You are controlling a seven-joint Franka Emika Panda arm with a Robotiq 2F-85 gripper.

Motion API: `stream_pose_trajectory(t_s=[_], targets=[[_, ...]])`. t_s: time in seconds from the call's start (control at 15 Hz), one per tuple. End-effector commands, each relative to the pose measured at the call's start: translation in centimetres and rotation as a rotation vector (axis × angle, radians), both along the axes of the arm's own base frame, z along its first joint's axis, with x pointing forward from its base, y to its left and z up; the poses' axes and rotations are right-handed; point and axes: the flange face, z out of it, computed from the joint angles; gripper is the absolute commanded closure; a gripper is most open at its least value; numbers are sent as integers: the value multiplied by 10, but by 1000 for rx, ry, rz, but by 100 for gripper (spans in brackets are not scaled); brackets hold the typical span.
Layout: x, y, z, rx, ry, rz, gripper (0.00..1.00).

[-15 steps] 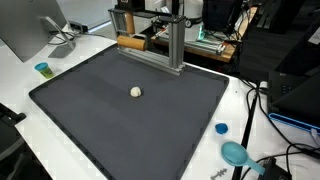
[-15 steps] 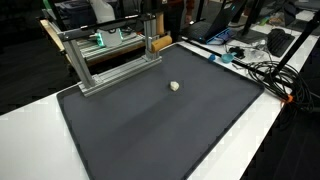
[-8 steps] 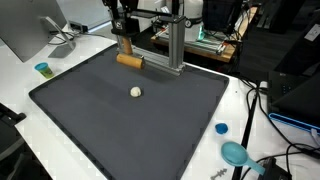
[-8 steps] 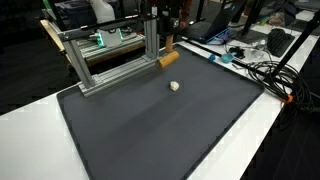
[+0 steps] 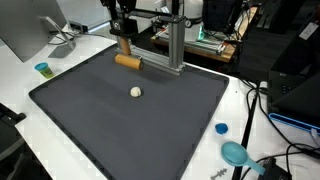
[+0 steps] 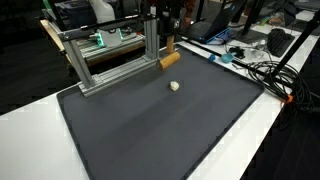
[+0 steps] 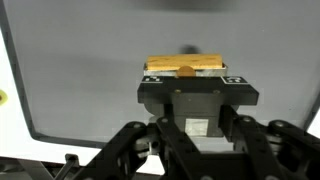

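My gripper point(image 5: 124, 45) point(image 6: 168, 44) is shut on a wooden tool with a handle and holds it level, low over the far edge of the dark grey mat point(image 5: 120, 130) point(image 6: 160, 130). In the wrist view the wooden tool point(image 7: 185, 67) lies crosswise at the tips of the gripper point(image 7: 186, 73), with the mat below it. I cannot tell whether the tool touches the mat. A small white ball point(image 5: 135, 91) point(image 6: 174, 86) rests on the mat, a short way in front of the tool.
An aluminium frame point(image 5: 175, 40) point(image 6: 110, 55) stands along the mat's far edge beside the gripper. On the white table are a blue cup point(image 5: 42, 69), a blue cap point(image 5: 221, 128) and a teal scoop point(image 5: 236, 154). Cables point(image 6: 270, 70) lie off one side.
The wooden tool has come forward and down to the mat's far edge, held in the gripper. Over the last half second it has hardly moved.
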Motion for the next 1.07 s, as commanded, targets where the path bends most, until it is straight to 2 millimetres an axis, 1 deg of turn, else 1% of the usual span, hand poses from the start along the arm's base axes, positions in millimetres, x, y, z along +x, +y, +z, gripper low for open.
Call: stream_pose_trajectory(t_s=[0.0, 0.27, 0.4, 0.47, 0.6, 0.67, 1.0], targets=[[-3, -15, 1, 75, -73, -49, 78], [-8, -18, -21, 185, -109, -120, 78], [-12, -17, -34, 185, -123, -143, 78], [-3, -17, -32, 160, -93, -117, 53], [-7, -17, -42, 162, -95, -123, 53], [-8, -17, -43, 162, -95, -124, 78], [7, 0, -69, 110, -104, -133, 78]])
